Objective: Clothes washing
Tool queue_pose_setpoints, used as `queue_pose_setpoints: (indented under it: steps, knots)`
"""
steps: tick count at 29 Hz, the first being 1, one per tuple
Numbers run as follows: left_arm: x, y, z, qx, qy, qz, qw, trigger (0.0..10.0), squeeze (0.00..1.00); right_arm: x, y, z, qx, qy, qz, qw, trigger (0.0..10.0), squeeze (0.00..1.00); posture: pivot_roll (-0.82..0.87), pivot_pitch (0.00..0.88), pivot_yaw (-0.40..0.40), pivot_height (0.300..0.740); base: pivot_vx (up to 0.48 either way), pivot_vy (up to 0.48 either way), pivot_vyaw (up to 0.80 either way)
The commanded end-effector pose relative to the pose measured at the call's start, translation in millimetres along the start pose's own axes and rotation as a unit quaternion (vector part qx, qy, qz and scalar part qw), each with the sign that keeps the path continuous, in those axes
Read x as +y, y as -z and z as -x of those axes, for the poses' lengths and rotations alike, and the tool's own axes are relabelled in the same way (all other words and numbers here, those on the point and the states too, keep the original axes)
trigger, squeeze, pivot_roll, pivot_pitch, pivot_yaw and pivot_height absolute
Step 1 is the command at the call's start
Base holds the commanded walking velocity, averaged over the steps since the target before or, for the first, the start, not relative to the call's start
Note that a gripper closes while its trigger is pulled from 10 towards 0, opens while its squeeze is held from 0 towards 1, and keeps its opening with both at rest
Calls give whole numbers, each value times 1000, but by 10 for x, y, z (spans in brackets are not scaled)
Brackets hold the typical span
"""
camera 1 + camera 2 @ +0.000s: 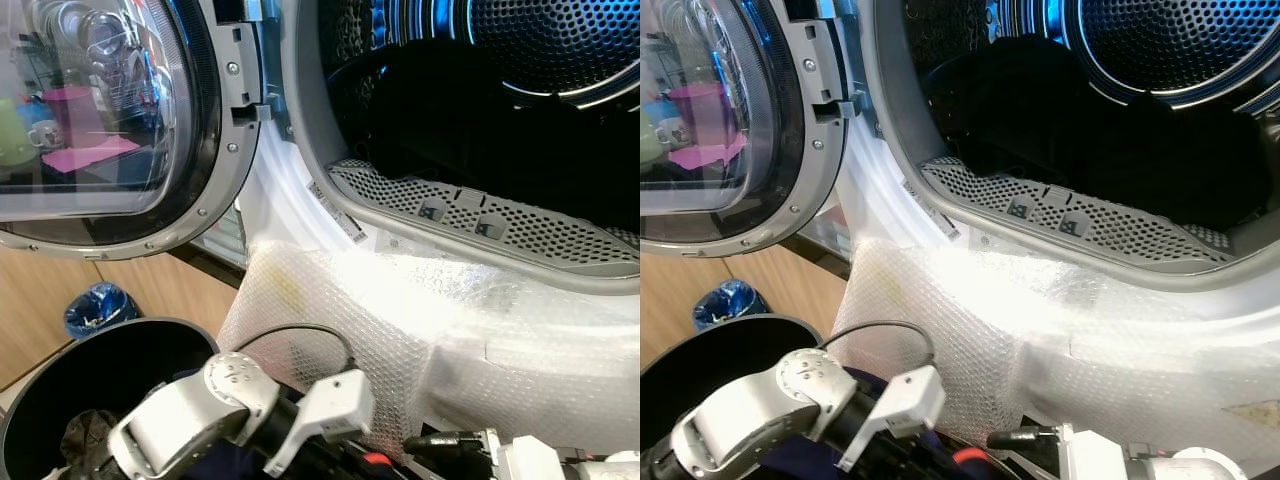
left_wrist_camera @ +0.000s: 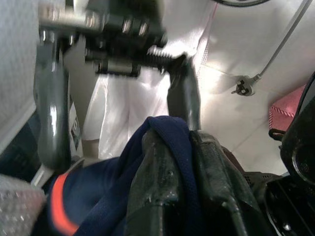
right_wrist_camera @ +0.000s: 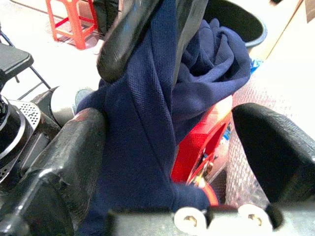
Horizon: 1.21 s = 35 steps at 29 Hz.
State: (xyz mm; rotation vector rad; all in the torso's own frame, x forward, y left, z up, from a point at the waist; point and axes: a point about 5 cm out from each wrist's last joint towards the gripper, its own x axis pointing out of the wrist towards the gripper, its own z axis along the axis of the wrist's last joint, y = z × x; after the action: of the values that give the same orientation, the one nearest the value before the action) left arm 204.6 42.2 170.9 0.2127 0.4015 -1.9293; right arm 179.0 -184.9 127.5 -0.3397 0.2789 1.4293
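Pinching this navy garment (image 2: 167, 162) in my left gripper (image 2: 179, 147), right gripper (image 3: 162, 152) open around it; soft and floppy, so grab a thick bunched fold

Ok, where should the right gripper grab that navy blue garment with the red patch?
Take the navy blue garment on the hanging fold below the left gripper's pinch, from the side. The fold already lies between the right gripper's open fingers.
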Motion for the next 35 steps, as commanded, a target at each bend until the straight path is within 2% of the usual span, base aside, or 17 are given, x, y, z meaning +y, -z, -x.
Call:
queue_pose_setpoints:
  steps: [1, 6, 14, 18, 24, 29, 33, 34, 35]
  knots:
    - [11, -141, 7, -3, 4, -27, 1000, 0, 0, -40, 106, -32, 21, 17, -11, 1000, 10000, 0, 25, 0, 29, 740, 0, 0, 0]
    - [89, -335, 19, -24, -9, -58, 998, 0, 0, -32, 262, -103, 1, 18, -57, 998, 10000, 0, 39, 0, 25, 740, 0, 0, 0]
    - [172, -436, 27, -39, -29, -75, 996, 0, 0, 39, 289, -137, -28, -8, -91, 995, 10000, 0, 37, 0, 25, 740, 0, 0, 0]
    - [292, -586, 24, -67, -61, -93, 992, 0, 0, 110, 241, -209, -59, -39, -97, 993, 10000, 0, 33, 0, 21, 740, 0, 0, 0]
    - [368, -660, -12, -79, -73, -103, 989, 0, 0, 51, 136, -379, -108, -21, -116, 987, 10000, 0, 27, 0, 24, 740, 0, 0, 0]
    - [436, -761, -39, -88, -92, -120, 985, 0, 0, 42, 168, -501, -104, -2, -117, 988, 10000, 0, 26, 0, 32, 740, 0, 0, 0]
    - [486, -837, -29, -96, -106, -128, 981, 0, 0, 2, 190, -582, -109, 23, -138, 984, 10000, 0, 19, 0, 39, 740, 0, 0, 0]
    - [498, -853, -29, -98, -109, -131, 981, 0, 0, 1, 197, -610, -107, 27, -135, 985, 10000, 0, 19, 0, 39, 740, 0, 0, 0]
    - [515, -889, -27, -103, -114, -134, 979, 0, 0, -2, 262, -663, -82, 36, -127, 988, 10000, 0, 16, 0, 43, 740, 0, 0, 0]
